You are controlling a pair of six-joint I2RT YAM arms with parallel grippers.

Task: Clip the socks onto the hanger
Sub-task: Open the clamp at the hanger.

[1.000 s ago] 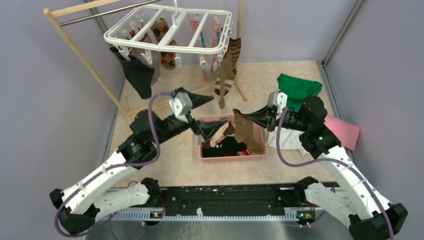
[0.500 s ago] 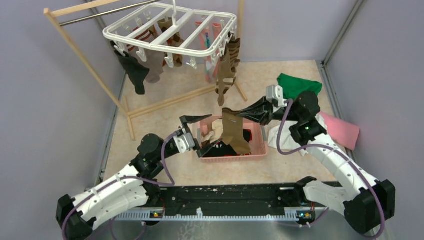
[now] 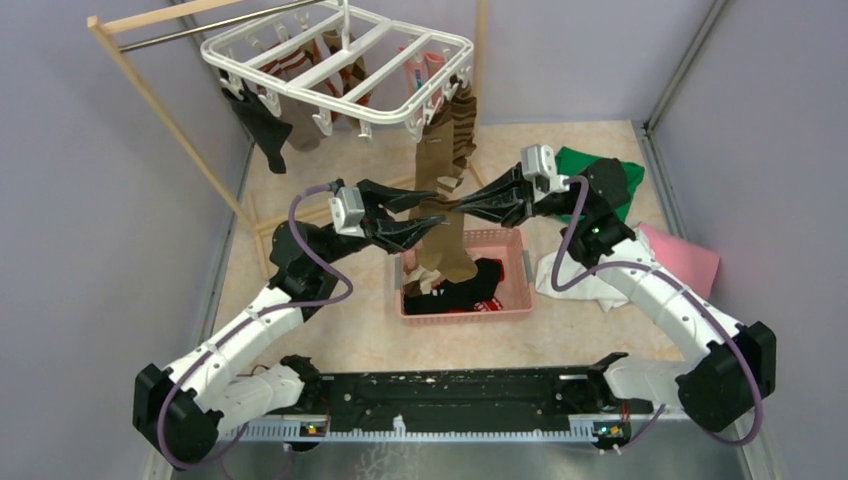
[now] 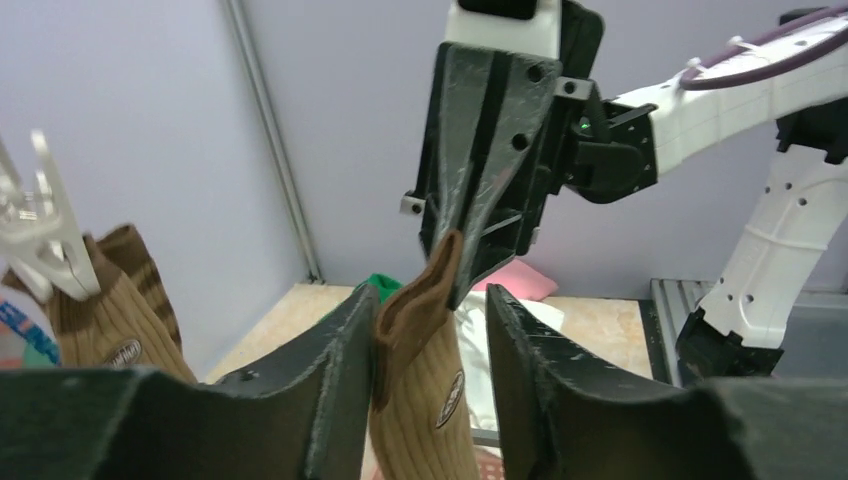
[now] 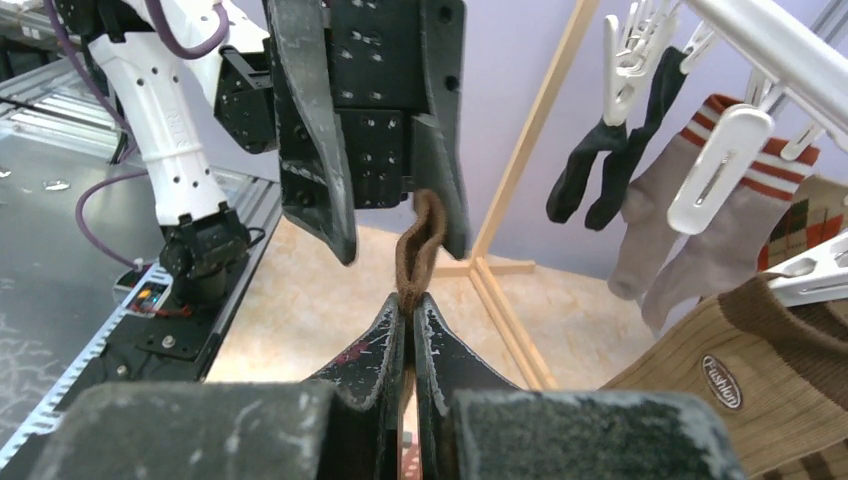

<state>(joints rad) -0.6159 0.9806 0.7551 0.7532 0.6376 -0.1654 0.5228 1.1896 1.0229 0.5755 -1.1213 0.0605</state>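
**Left claw closed in on the lifted sock**

Top view: the right claw (image 3: pixel 458 204) pinched the cuff of a brown ribbed sock (image 3: pixel 452 250). The sock hung at mid-frame above the pink basket (image 3: pixel 460 313) and lower than the white clip hanger (image 3: pixel 340 65) in the upper left. A second before, the sock dangled lower over the basket and the left claw (image 3: pixel 438 208) stood wide beside it. It had since drawn partway in.

Left wrist view: its fingers straddled the sock (image 4: pixel 415 370) with a gap on the right, so it had no grip yet. The right claw (image 4: pixel 462 270) reached down from the top centre.

Right wrist view: the right claw (image 5: pixel 410 308) was clamped tight on the cuff (image 5: pixel 420 250), with the left claw (image 5: pixel 402 250) bracketing it above. White clips (image 5: pixel 715 170) hung at the upper right. This looked like a two-claw hold being set up, and the sock was not yet clipped.
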